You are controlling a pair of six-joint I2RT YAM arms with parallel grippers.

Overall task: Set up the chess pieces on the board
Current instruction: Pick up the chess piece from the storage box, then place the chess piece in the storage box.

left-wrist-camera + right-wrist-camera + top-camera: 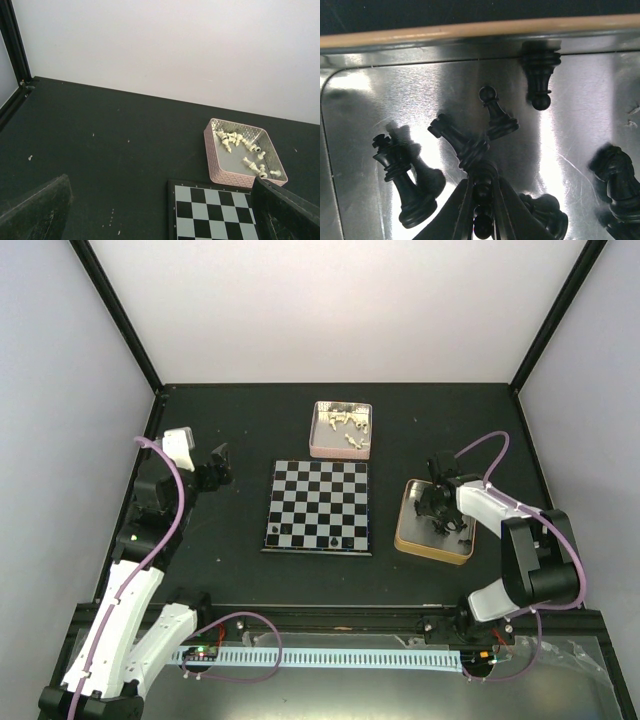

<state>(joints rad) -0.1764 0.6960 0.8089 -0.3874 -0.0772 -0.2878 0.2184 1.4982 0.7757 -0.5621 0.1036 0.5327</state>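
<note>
A matte black tabletop point(230, 570), walled by white panels point(330, 310), carries the small black-and-silver checked chessboard point(318, 507) at centre. The left gripper point(215, 468) hangs wide open and empty beside it; the right gripper point(482, 182), inside a gold-rimmed metal tin point(445, 31), pinches 1 glossy black chess piece point(482, 197) among other loose black pieces point(402, 180).

You can see the board point(318, 502) lying flat in the middle of the table point(220, 420), with black and pale grey squares. A few black pieces point(333, 540) stand on its near rows. The white pieces point(342, 426) lie jumbled in the pink tin point(315, 432) just past its far side. More black ones lie tipped over in the shiny tin point(405, 532) on the right, where your right hand point(482, 192) pinches one black piece point(483, 226).
</note>
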